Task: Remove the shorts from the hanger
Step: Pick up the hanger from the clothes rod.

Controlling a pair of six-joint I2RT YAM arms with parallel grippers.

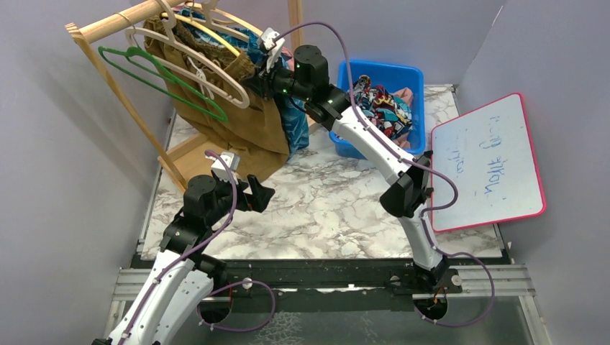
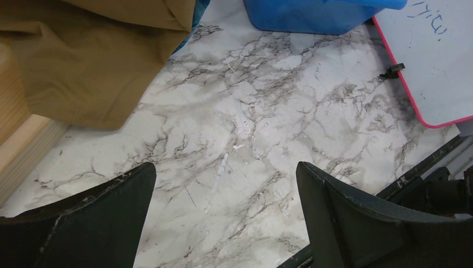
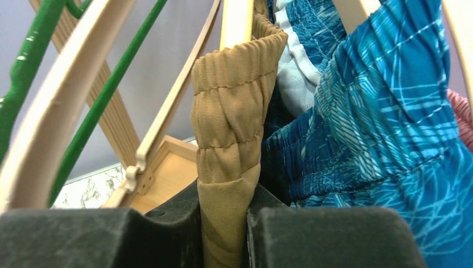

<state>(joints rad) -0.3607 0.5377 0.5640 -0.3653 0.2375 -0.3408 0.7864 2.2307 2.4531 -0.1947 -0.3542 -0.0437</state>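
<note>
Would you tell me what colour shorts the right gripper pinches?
Olive-brown shorts, best in right wrist view.

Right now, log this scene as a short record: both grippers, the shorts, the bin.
right gripper: shut on the waistband of the olive-brown shorts
olive-brown shorts: hanging at the rack, not yet off
teal shorts: hanging right beside them
left gripper: open, empty, above the marble table
blue bin: holds comic-print shorts
</note>
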